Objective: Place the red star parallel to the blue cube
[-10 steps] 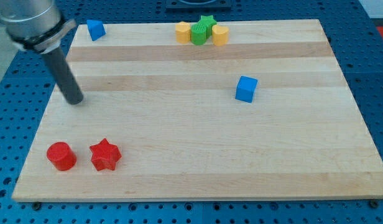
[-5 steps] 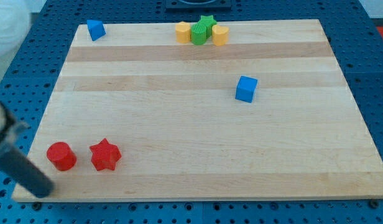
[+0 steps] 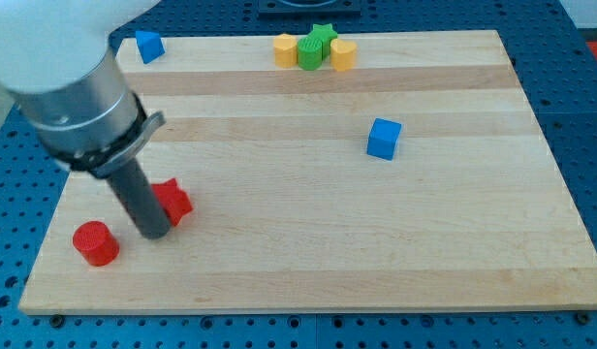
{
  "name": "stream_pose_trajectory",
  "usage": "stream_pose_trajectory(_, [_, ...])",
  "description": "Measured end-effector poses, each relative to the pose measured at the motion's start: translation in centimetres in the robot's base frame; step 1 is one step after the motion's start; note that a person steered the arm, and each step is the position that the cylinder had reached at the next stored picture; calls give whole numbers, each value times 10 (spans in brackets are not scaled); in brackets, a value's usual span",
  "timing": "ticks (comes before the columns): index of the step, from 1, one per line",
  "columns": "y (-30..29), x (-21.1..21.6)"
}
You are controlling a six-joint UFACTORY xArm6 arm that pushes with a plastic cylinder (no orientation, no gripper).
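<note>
The red star (image 3: 172, 201) lies on the wooden board at the view's lower left, partly hidden behind my rod. My tip (image 3: 153, 232) touches the star's lower left side. The blue cube (image 3: 383, 139) sits right of the board's middle, far to the right of the star. A red cylinder (image 3: 95, 243) stands just left of my tip, near the board's bottom left corner.
A blue wedge-like block (image 3: 148, 46) sits at the top left corner. At the top edge, a green star (image 3: 316, 46) is flanked by two yellow blocks, one on the left (image 3: 285, 48) and one on the right (image 3: 343, 54). The board (image 3: 308, 242) rests on a blue perforated table.
My rod moved from the board's lower left corner up and right to the star. The red star has moved up and slightly right, away from the red cylinder.
</note>
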State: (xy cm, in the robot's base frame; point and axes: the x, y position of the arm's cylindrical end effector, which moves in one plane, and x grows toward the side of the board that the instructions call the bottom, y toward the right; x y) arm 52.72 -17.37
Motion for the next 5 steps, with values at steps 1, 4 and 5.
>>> stream_pose_trajectory(1, [9,-39])
stream_pose_trajectory(4, [49,-121])
stream_pose_trajectory(5, [51,-154])
